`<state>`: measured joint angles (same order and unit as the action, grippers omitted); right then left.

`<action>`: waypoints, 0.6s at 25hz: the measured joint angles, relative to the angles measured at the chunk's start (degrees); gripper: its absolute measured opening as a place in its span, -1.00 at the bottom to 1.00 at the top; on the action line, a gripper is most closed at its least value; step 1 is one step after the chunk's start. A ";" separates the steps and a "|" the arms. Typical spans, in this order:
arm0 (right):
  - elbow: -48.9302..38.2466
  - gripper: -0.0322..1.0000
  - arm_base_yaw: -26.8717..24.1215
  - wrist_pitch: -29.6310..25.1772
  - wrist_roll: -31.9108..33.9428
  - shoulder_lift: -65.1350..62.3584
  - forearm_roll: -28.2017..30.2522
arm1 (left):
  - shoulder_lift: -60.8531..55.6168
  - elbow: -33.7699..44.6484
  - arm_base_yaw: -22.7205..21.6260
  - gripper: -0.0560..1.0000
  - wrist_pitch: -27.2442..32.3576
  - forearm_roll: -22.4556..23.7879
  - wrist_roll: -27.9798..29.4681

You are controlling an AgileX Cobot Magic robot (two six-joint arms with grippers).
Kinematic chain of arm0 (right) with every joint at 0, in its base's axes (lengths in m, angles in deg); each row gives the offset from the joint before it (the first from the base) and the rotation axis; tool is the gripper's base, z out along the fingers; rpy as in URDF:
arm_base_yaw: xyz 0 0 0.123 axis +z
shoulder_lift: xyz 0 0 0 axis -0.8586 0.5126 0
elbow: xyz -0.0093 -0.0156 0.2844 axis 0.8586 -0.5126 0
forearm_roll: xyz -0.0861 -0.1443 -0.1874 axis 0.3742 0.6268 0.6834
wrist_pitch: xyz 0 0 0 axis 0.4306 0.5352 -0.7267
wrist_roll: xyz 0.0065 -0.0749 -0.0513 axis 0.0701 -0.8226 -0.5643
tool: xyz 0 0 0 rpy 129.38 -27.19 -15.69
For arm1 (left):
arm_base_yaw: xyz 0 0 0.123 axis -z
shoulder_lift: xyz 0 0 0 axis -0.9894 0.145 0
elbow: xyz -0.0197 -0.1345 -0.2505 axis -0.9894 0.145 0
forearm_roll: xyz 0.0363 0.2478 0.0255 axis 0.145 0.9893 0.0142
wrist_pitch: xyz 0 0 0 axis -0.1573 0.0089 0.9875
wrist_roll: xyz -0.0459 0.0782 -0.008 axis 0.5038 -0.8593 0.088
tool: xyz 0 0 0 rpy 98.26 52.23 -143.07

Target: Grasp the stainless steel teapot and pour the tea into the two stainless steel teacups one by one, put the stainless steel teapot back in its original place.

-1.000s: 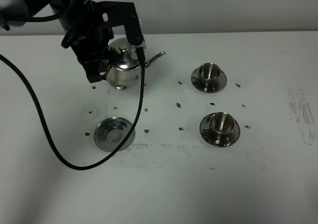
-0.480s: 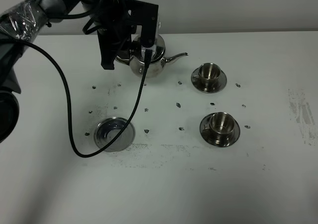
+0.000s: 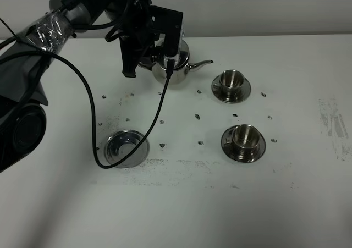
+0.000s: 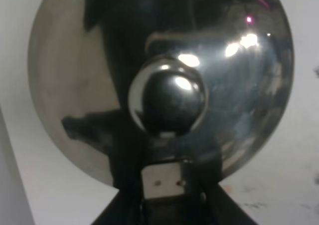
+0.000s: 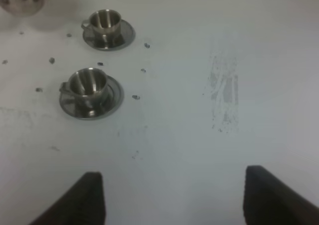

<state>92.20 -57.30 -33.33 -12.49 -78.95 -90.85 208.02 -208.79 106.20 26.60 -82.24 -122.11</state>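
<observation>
Steel teapot scene on a white bench (image 3: 220, 204), seen from high ext. camera plus two wrist cams.

The stainless steel teapot (image 3: 175, 67) sits toward the back of the bench, left of centre, w/ the left end effector (image 3: 155, 53) clamped on it from the handle side. Its black body hides the handle & much of the lid. The spout (image 3: 202, 64) points right, toward the far teacup (image 3: 231, 80); the tip is near that cup but apart from it. Can't tell if the pot's base touches the bench.

In the left wrist view the teapot (image 4: 239, 85) fills nearly the whole pic: shiny domed lid, round lid knob (image 4: 168, 101) in the middle, dark end effector parts at the edge nearest the camera.

Both teacups stand upright on their own saucers at the right-centre. The near teacup (image 3: 245, 136) is in front of the far one, well apart from the pot. A flat saucer (image 3: 126, 148) w/ no cup lies at front left, apart from everything else. A black cable (image 3: 92, 113) droops from the left arm & loops down beside this saucer. Small dark specks dot the bench btwn the items.

The right end effector (image 5: 182, 200) hovers over bare bench w/ fingers (image 5: 84, 200) spread wide, nothing btwn them.
</observation>
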 joint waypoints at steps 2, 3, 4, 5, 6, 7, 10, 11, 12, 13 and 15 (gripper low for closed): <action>0.00 0.21 0.00 0.00 0.05 0.00 0.00 | 1.27 -1.15 0.00 -0.52 -0.87 0.48 -0.09; 0.00 0.21 0.00 0.00 0.05 0.00 0.00 | 1.88 -1.63 0.00 -0.52 -1.40 0.77 -0.12; 0.00 0.21 0.00 0.00 0.05 0.00 0.00 | 2.28 -2.00 0.00 -0.52 -1.86 1.27 -0.12; 0.00 0.21 0.00 0.00 0.05 0.00 0.00 | 2.76 -2.13 0.13 -0.52 -2.48 1.62 -0.12; 0.00 0.21 0.00 0.00 0.05 0.00 0.00 | 3.17 -2.15 0.18 -0.52 -3.27 2.05 -0.13; 0.00 0.21 0.00 0.00 0.05 0.00 0.00 | 3.46 -2.27 0.25 -0.52 -3.99 2.19 -0.19; 0.00 0.21 0.00 0.00 0.05 0.00 0.00 | 4.87 -3.40 0.84 -0.52 -6.89 2.84 -0.36; 0.00 0.21 0.00 0.00 0.05 0.00 0.00 | 5.20 -3.91 1.21 -0.52 -7.69 3.10 -0.60; 0.00 0.21 0.00 0.00 0.05 0.00 0.00 | 5.66 -4.32 1.55 -0.52 -8.44 3.34 -1.02; 0.00 0.21 0.00 0.00 -0.01 0.00 0.00 | 5.89 -4.71 1.96 -0.52 -8.91 3.34 -1.29; 0.00 0.21 0.00 0.00 -0.01 0.00 0.00 | 6.40 -5.00 2.56 -0.52 -9.63 3.43 -2.15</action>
<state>92.20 -57.30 -33.33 -12.50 -78.95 -90.85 214.42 -213.79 108.76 16.97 -78.81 -124.26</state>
